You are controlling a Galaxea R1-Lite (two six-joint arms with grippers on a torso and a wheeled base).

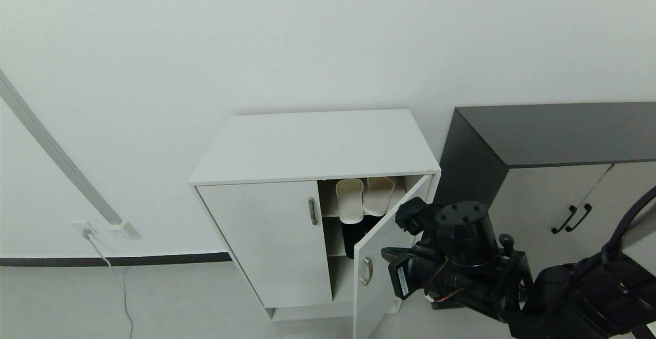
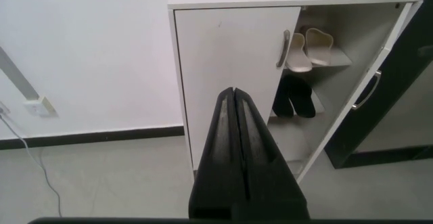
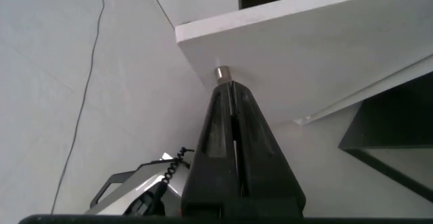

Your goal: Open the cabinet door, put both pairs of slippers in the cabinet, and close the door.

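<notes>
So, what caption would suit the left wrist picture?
Shut left gripper facing white two-door cabinet, cream slippers shelved above black slippers.

The cabinet and its door are finished in plain white, and the handle in dull silver. The upper slippers are coloured cream, and the lower slippers black. The side cabinet is coloured dark grey, with pale grey fronts and black pulls. The wall is painted white and edged by a black skirting. The floor is tiled in light grey. The cable is coloured pale grey. Both the left gripper and the right gripper are coloured black. No patterns are seen.
</notes>
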